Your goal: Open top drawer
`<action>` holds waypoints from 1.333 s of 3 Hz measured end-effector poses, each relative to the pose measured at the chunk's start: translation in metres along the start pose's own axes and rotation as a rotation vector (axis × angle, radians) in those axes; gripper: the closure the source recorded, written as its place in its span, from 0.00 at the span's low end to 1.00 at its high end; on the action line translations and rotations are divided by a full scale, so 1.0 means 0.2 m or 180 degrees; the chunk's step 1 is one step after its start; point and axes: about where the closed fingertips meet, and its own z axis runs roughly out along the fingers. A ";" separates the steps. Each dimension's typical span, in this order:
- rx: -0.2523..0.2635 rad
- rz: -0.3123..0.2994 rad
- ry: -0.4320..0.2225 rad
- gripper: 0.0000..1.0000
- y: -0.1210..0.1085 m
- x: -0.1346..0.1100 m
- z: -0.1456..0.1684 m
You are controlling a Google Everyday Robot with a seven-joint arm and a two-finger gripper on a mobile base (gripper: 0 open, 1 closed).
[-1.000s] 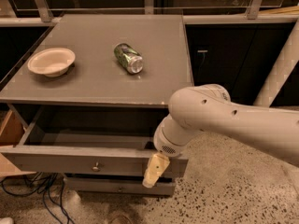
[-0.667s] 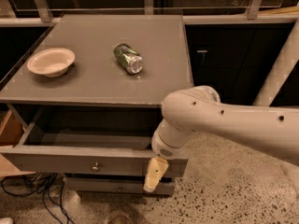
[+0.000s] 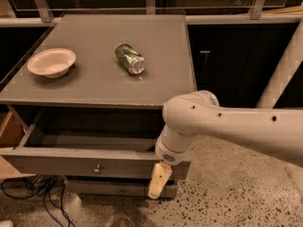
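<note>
The top drawer (image 3: pixel 71 162) is a wide grey drawer pulled well out of the cabinet, so its deep grey inside (image 3: pixel 90 126) shows. Its small round metal knob (image 3: pixel 97 168) sits at the centre of the front. My gripper (image 3: pixel 159 179) hangs from the white arm (image 3: pixel 222 126) in front of the drawer's right end, well right of the knob. Its cream tip points down past the drawer front's lower edge. It holds nothing that I can see.
A white bowl (image 3: pixel 51 62) and a green can (image 3: pixel 129 58) lying on its side rest on the cabinet top (image 3: pixel 156 79). A lower drawer (image 3: pixel 118 189) sits under the open one. Cables (image 3: pixel 33 193) lie on the speckled floor at left. A dark cabinet (image 3: pixel 222 56) stands at right.
The arm's white elbow has shifted a little to the left. The gripper stays by the drawer's right end, and the drawer stays pulled out.
</note>
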 end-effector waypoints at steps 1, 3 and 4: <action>0.0000 0.0000 0.0000 0.19 0.00 0.00 0.00; 0.0000 0.0000 0.0000 0.65 0.00 0.00 0.00; 0.0000 0.0000 0.0000 0.88 0.00 0.00 0.00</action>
